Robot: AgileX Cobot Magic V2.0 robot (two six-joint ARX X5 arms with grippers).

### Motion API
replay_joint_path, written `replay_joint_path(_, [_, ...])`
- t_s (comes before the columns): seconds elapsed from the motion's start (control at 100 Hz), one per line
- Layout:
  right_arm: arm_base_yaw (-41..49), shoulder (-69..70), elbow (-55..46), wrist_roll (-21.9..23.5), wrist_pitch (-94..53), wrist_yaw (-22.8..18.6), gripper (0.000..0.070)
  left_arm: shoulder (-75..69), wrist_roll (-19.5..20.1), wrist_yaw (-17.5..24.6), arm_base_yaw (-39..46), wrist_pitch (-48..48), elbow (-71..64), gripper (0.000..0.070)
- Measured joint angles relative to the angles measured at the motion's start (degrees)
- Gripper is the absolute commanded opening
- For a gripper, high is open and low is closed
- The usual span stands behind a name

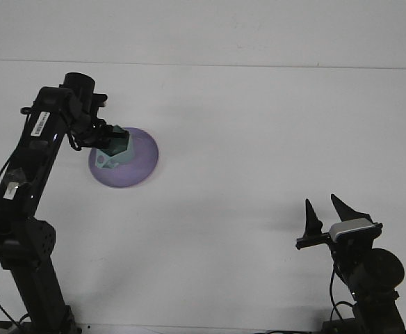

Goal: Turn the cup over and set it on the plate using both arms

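A pale teal faceted cup (115,150) hangs over the left part of the purple plate (137,161), tilted. My left gripper (110,142) is shut on the cup from the left, the arm reaching in from the left edge. Whether the cup touches the plate I cannot tell. My right gripper (326,211) stands at the lower right, open, fingers pointing up, with nothing between them, far from the plate.
The white table (258,139) stretches across the view. The left arm's base column (22,264) rises at the lower left, and the right arm's base (370,278) sits at the lower right.
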Motion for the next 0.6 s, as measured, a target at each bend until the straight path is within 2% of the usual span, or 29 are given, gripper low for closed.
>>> replay_joint_path(0.6, [0.0, 0.0, 0.0, 0.0, 0.0, 0.0, 0.0403, 8.6, 0.5, 0.0, 0.8, 2.6, 0.0, 0.0013])
